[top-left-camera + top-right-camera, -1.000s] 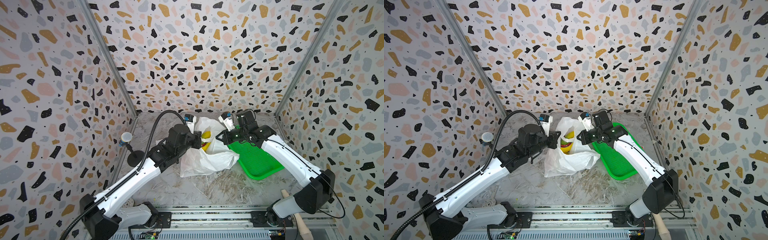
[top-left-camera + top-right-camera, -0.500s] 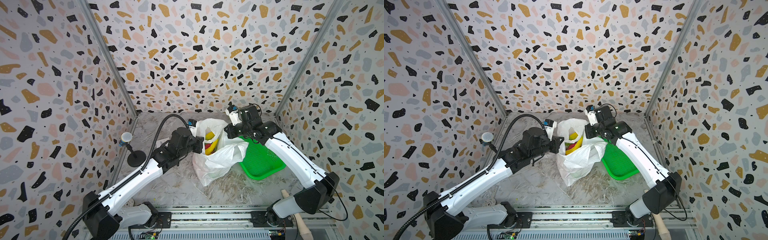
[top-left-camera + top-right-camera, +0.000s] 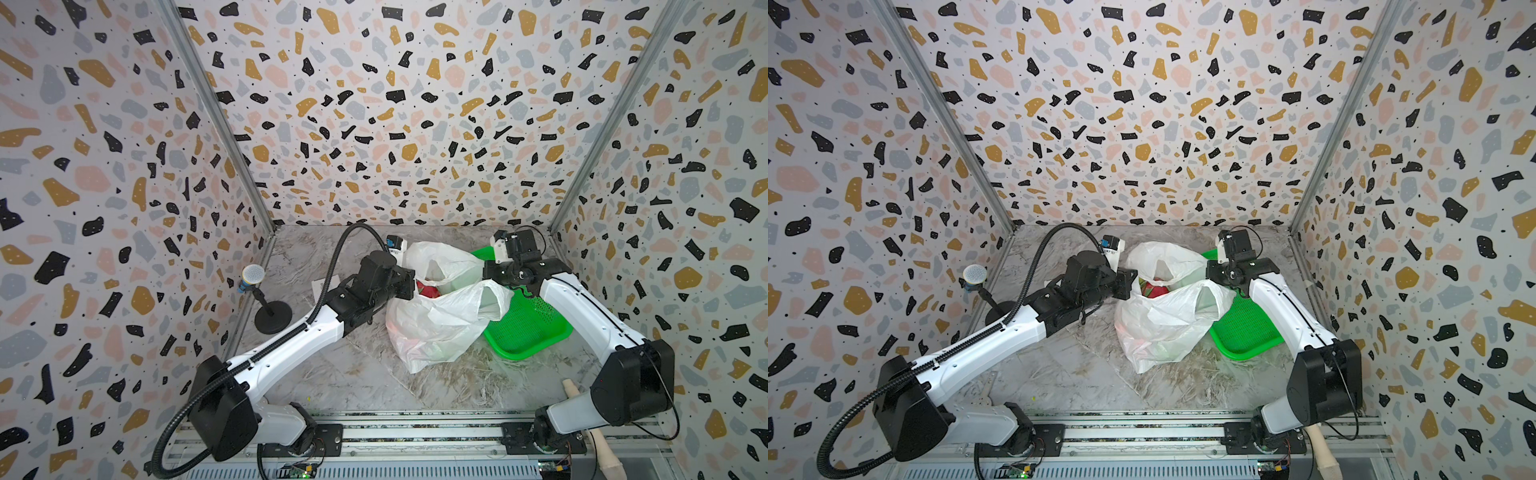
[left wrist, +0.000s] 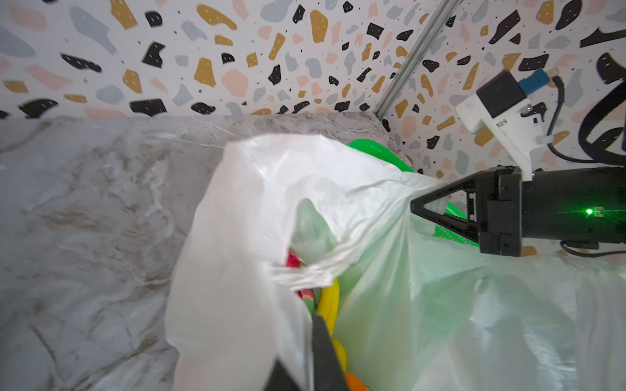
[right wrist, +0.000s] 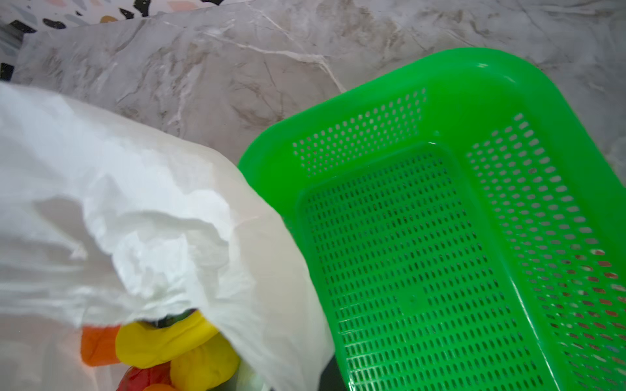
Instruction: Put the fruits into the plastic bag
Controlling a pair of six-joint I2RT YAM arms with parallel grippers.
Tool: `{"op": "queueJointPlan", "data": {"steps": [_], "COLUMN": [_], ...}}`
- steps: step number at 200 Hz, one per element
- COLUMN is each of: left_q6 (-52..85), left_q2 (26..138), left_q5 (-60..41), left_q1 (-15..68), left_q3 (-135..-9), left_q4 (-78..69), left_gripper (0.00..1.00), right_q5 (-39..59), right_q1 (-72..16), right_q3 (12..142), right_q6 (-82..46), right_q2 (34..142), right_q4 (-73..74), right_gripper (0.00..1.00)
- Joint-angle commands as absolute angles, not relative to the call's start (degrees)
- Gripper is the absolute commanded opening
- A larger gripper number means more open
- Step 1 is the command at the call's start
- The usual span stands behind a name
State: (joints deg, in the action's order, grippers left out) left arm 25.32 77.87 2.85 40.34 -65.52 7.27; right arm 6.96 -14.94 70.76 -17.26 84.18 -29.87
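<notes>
Shifted right, plastic bag now overlaps green tray, fruits inside. Its rim sits clenched in right hand; left hand state unclear.

No text, label, brand, number or sign can be read in any view.

- A small pale marking is noted beside the green light on the body of the right gripper, in the left wrist view; it is too blurred to be read.
- A white sheet is seen flat on the worktop, nearer its left edge than its right; any print is too small to be made out.
- A blue patch is noted on the white camera block at the left wrist; no characters are resolved.
</notes>
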Motion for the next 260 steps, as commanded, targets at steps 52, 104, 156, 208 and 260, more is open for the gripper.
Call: {"op": "queueJointPlan", "data": {"steps": [52, 104, 156, 208, 260], "left_q6": [25.16, 27.2, 27.24, 20.54, 20.51], "left_q2": [68.31, 60.38, 61.2, 68.93, 69.18], "left_q5": [13.91, 27.92, 31.35, 36.97, 39.75], "left_q1": [34.25, 28.4, 20.6, 13.42, 11.34], "left_q3": [-67.28, -60.51, -55.18, -52.19, -38.25], "left_q4": [-0.36, 2.52, 7.73, 3.95, -13.63], "left_gripper": [0.84, 0.85, 0.88, 1.0, 1.0], "right_q5": [15.19, 12.76, 3.41, -13.21, -22.4], "right_q1": [-10.26, -8.11, -5.01, -4.41, -5.16], "right_q3": [67.68, 65.72, 64.07, 42.57, 19.83], "right_q6": [-19.16, -21.26, -22.99, -22.5, -13.85], "right_q2": [77.69, 68.34, 67.4, 61.95, 59.25], "right_q4": [-21.92, -13.45, -9.32, 22.2, 37.18], "right_gripper": [0.37, 0.64, 0.7, 0.99, 0.99]}}
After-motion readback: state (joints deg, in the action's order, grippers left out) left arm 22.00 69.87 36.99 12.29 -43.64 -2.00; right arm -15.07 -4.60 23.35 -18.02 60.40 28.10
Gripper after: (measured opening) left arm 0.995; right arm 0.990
